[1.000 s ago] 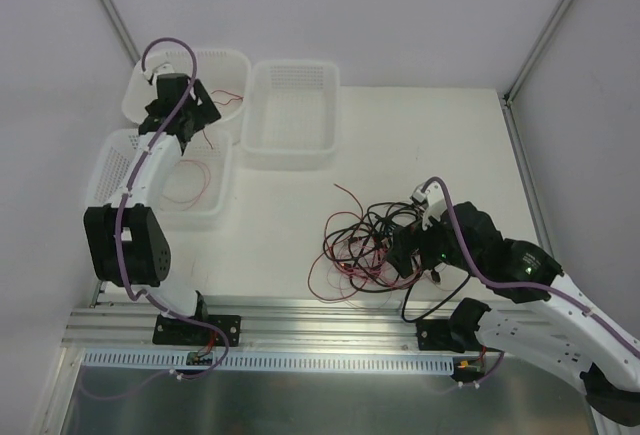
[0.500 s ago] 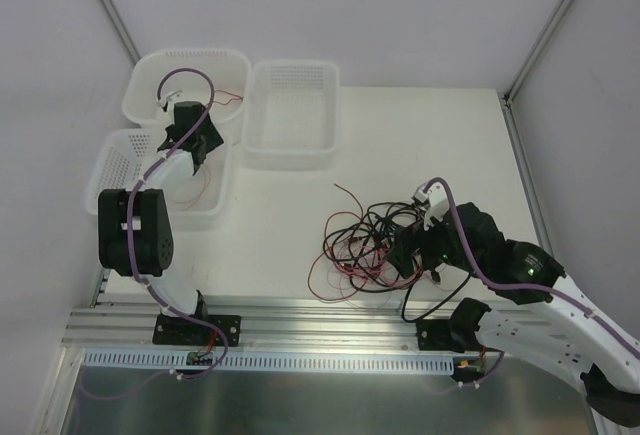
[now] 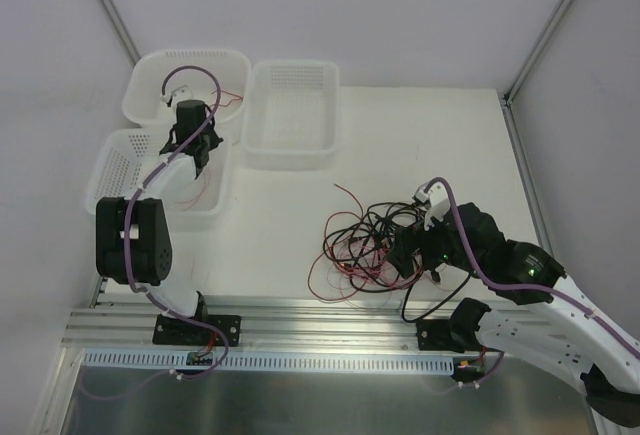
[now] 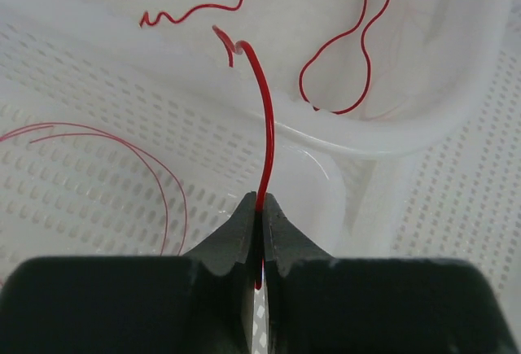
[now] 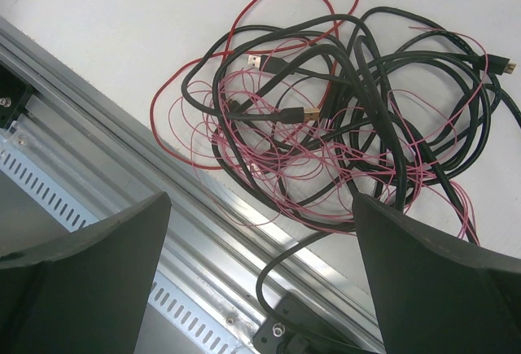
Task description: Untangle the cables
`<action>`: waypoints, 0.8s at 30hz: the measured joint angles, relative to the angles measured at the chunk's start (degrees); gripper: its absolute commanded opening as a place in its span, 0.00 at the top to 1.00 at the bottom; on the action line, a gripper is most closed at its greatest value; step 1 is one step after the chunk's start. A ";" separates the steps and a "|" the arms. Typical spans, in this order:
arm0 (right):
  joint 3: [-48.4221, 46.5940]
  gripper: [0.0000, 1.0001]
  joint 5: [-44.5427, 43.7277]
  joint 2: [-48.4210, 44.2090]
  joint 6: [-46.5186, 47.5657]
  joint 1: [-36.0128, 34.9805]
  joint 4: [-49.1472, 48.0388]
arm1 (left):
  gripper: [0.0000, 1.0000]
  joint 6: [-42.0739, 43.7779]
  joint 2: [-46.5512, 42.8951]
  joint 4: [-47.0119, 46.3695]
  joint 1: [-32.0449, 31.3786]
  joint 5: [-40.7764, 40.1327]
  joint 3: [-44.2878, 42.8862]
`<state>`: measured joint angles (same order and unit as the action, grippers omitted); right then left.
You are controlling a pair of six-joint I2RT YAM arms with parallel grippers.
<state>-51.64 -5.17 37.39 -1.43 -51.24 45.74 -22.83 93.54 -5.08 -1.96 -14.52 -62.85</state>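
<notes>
My left gripper (image 4: 260, 203) is shut on a stiff red wire (image 4: 267, 126) that curves up from the jaws across the rims of two white baskets. In the top view the left gripper (image 3: 197, 147) hangs over the two left baskets. The tangled cables (image 3: 375, 240), black leads with small plugs wound with thin red and pink wires, lie on the table right of centre. My right gripper (image 3: 408, 252) hovers open at the tangle's right side. In its wrist view the cables (image 5: 342, 126) lie beyond the right gripper (image 5: 260, 281), with nothing between the fingers.
Three white mesh baskets stand at the back left: far left (image 3: 190, 65), middle (image 3: 290, 150), near left (image 3: 125, 155). A loose red wire (image 4: 342, 53) lies in the far basket and a thin red one (image 4: 159, 167) in the near one. A metal rail (image 3: 330, 315) runs along the front edge.
The left gripper moved down over the two left baskets and closed on the red wire. The right arm and the tangle stayed still.
</notes>
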 measured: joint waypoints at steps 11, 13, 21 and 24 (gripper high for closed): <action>0.00 0.00 -0.04 0.04 -0.09 0.00 0.02 | 1.00 6.36 -3.04 7.32 0.09 -0.66 -17.59; 0.00 0.01 -0.07 0.22 -0.15 0.00 0.04 | 0.94 7.69 0.81 7.98 0.20 -0.96 -25.11; -0.11 0.00 -0.72 0.39 -1.16 0.00 1.62 | 0.18 12.76 20.37 11.61 1.29 -1.79 -45.59; -0.13 0.00 -1.07 0.39 -1.33 0.00 1.73 | 0.08 13.20 22.88 15.19 1.31 -1.99 -45.94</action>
<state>-51.77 -6.24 37.78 -2.76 -51.24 47.46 -9.63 116.42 10.11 -0.64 -16.51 -108.79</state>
